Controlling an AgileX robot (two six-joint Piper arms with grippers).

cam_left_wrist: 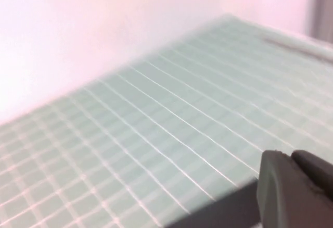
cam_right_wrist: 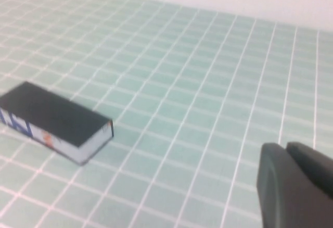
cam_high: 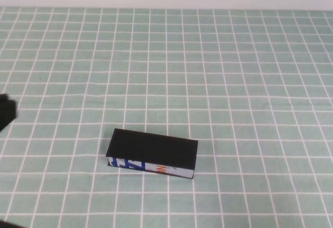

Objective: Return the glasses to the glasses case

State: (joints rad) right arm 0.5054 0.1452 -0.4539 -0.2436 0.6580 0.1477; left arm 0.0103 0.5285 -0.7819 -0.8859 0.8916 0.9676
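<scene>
The matte black rectangular glasses case (cam_high: 152,154), lid down, lies near the front of the green checked tabletop (cam_high: 234,82); it looks light, stiff and smooth, best taken across its long sides. No glasses show. The left gripper (cam_high: 6,111) waits at the left edge and the right gripper (cam_right_wrist: 294,186) hangs well right of the case; both are shut and empty.

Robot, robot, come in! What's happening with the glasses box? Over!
Left gripper at table's left edge. Right gripper off to the side, away from case. Glasses case shut, on checked cloth. No glasses in view.

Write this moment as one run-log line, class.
glasses case: closed, near table edge | glasses: not visible | left gripper: far left edge | right gripper: apart from case
</scene>
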